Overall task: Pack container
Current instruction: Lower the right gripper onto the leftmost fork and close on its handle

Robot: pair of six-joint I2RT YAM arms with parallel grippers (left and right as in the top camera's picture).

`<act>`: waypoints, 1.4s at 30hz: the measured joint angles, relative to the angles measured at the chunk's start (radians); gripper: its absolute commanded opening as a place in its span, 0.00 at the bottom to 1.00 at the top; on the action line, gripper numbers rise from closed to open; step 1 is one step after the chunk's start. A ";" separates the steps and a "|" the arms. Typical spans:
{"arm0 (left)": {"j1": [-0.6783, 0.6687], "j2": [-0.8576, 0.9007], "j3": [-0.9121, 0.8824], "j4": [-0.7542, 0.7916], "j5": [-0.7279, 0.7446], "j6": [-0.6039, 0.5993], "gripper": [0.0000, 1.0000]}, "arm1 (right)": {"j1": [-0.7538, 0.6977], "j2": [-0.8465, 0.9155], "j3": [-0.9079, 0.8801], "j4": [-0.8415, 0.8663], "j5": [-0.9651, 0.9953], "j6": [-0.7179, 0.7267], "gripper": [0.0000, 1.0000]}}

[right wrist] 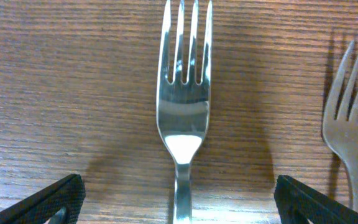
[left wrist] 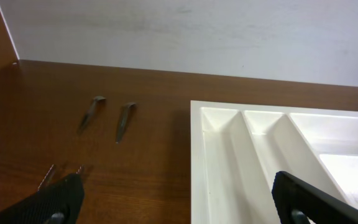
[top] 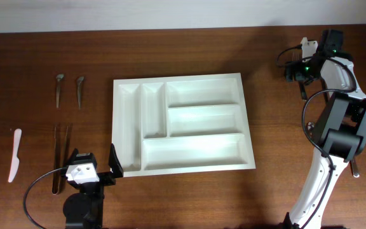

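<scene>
- Closest in, on the left wrist view, the left gripper [left wrist: 188,204] shows two black fingers [left wrist: 58,200], one at each lower corner. They are spread wide with nothing between them.
- From above, that gripper is raised over the near edge of the brown wooden table [top: 189,38], just beside the container's near left corner. I cannot tell whether one finger touches the rim.
- Far left lies a flat white knife-shaped utensil [top: 14,154], on its own and well apart from the rest.
- Next come a short metal spoon [top: 58,89] and a second spoon [top: 80,89], side by side with a gap between them, bowls toward the far wall.
- Nearer than the spoons lies a pair of long thin metal pieces [top: 54,149], almost parallel. What they are is too fine to make out.
- The container [top: 205,119], a big white tray, lies flat in the middle of the table. Its two narrow compartments are on its left side, and its three wide ones are stacked crosswise on the right.
- Off to the right, well away from the tray, the right arm [top: 335,127] is folded over the tabletop.
- Its wrist view looks straight down on a shiny fork [right wrist: 184,106], with a duller fork [right wrist: 350,124] beside it. Both have their tines toward the top of the view.
- The right gripper [right wrist: 182,205] hangs over the shiny fork's handle, fingers wide apart on either side and gripping nothing.
</scene>
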 measured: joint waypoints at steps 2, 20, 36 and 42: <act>0.000 0.000 0.000 0.000 0.000 0.000 0.99 | -0.007 0.002 0.000 -0.001 -0.021 0.002 0.99; 0.000 0.000 0.000 0.000 0.000 0.000 0.99 | -0.044 0.005 0.006 -0.029 -0.064 -0.001 0.99; 0.000 0.000 0.000 0.000 0.000 0.000 0.99 | 0.007 0.005 0.012 -0.043 -0.013 -0.031 0.96; 0.000 0.000 0.000 0.000 0.000 0.000 0.99 | 0.007 0.005 0.012 -0.046 -0.014 -0.033 0.85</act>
